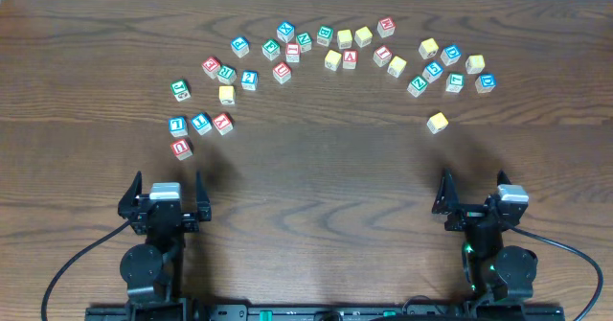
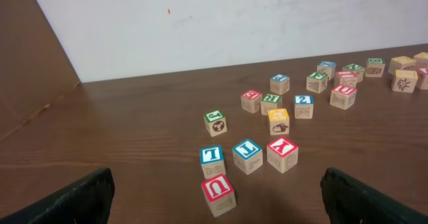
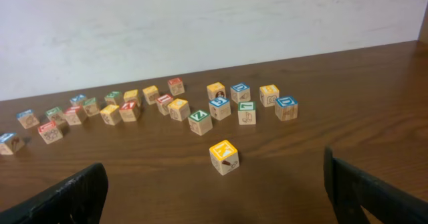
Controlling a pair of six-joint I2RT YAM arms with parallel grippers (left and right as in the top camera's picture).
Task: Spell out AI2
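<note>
Several wooden letter blocks lie scattered in an arc across the far half of the table. A red A block [image 1: 350, 58] sits in the middle cluster. A blue 2 block [image 1: 249, 80] sits in the left cluster and also shows in the left wrist view [image 2: 303, 105]. A blue block that looks like a T [image 1: 201, 123] lies near the left front, seen in the left wrist view [image 2: 247, 156] too. My left gripper [image 1: 165, 198] [image 2: 214, 207] is open and empty, near the front edge. My right gripper [image 1: 474, 196] [image 3: 214, 197] is open and empty.
A red U block [image 1: 181, 149] [image 2: 218, 193] is the block closest to my left gripper. A lone yellow block [image 1: 437, 122] [image 3: 224, 156] lies ahead of my right gripper. Bare wood lies between the blocks and both grippers.
</note>
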